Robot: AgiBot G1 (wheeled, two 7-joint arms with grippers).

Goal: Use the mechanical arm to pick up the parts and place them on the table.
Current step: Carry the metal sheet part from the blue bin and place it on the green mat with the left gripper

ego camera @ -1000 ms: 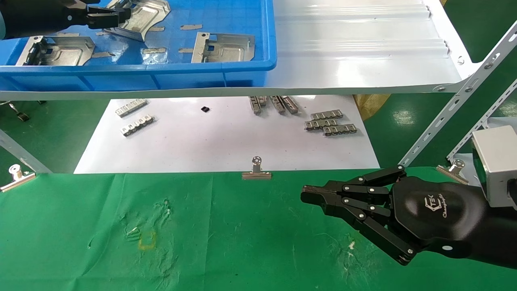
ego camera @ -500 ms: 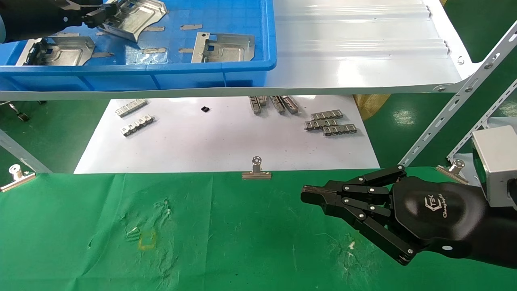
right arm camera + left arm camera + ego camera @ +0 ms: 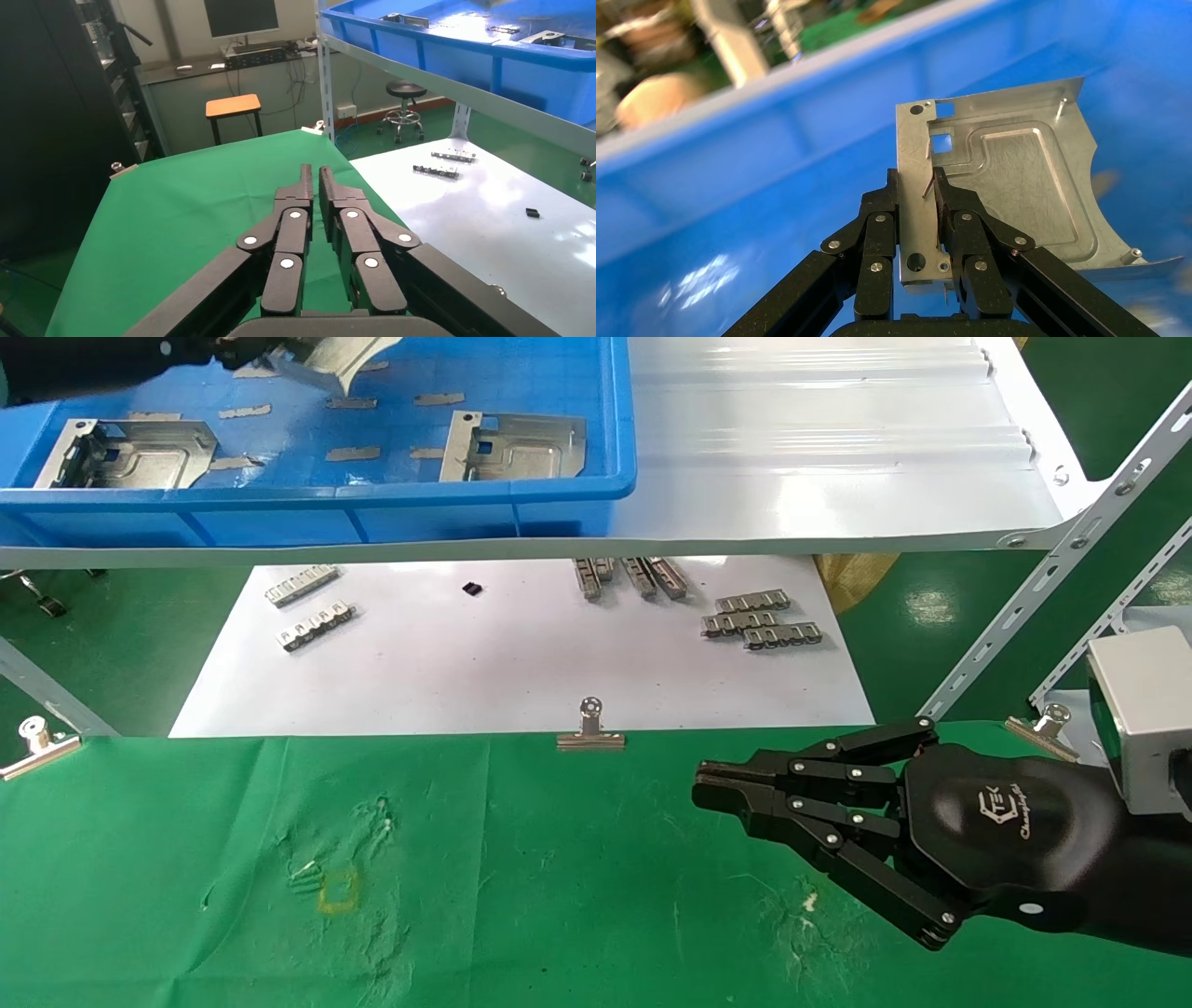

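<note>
My left gripper (image 3: 916, 186) is shut on the edge of a silver stamped bracket (image 3: 1011, 175) and holds it up above the floor of the blue bin (image 3: 484, 495). In the head view the held bracket (image 3: 331, 351) is at the top left edge, with the gripper mostly cut off. Two more brackets lie in the bin, one at the left (image 3: 130, 453) and one at the right (image 3: 517, 444). My right gripper (image 3: 710, 784) is shut and empty, hovering over the green cloth table (image 3: 466, 877); it also shows in the right wrist view (image 3: 314, 175).
The bin stands on a white shelf (image 3: 838, 477) above a white sheet (image 3: 521, 654) with small ridged metal strips (image 3: 759, 621). Binder clips (image 3: 590, 733) hold the cloth's far edge. A slotted shelf strut (image 3: 1043, 589) slants at the right. A yellow square mark (image 3: 337, 891) is on the cloth.
My left gripper has lifted the held bracket up and away toward the top edge of the head view. The right arm has not moved.
</note>
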